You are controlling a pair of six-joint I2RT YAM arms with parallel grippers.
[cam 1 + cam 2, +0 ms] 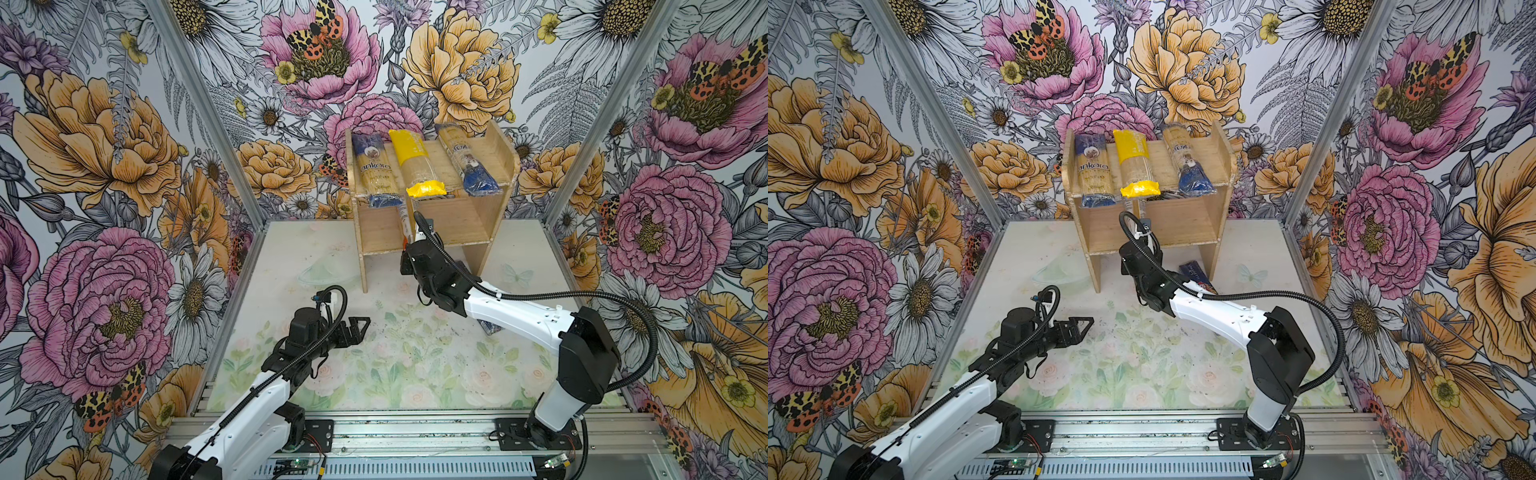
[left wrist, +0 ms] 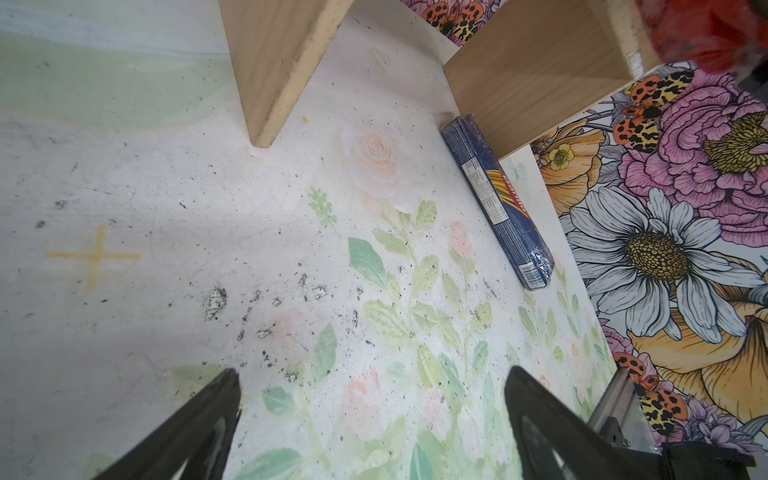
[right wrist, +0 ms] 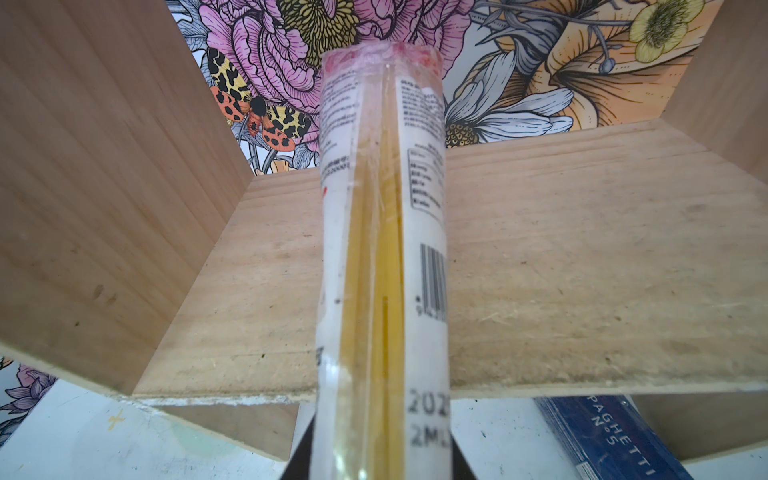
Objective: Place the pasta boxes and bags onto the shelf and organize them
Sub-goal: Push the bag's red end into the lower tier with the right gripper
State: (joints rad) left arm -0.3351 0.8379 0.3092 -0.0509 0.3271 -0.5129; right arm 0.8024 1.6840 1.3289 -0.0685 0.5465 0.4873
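The wooden shelf stands at the back of the table. Its top tier carries the blue-ended "ankara" bag, the yellow-ended bag and the slimmer blue-ended bag. My right gripper is shut on the red-ended pack, which points lengthwise over the lower tier, red end towards the back. The dark blue Barilla pack lies on the table against the shelf's right leg, also seen in the left wrist view. My left gripper hovers open and empty over the table's left middle.
Floral walls and aluminium posts close in the left, right and back. A metal rail with both arm bases runs along the front. The right forearm stretches over the table towards the shelf. A faint yellow cross marks the mat.
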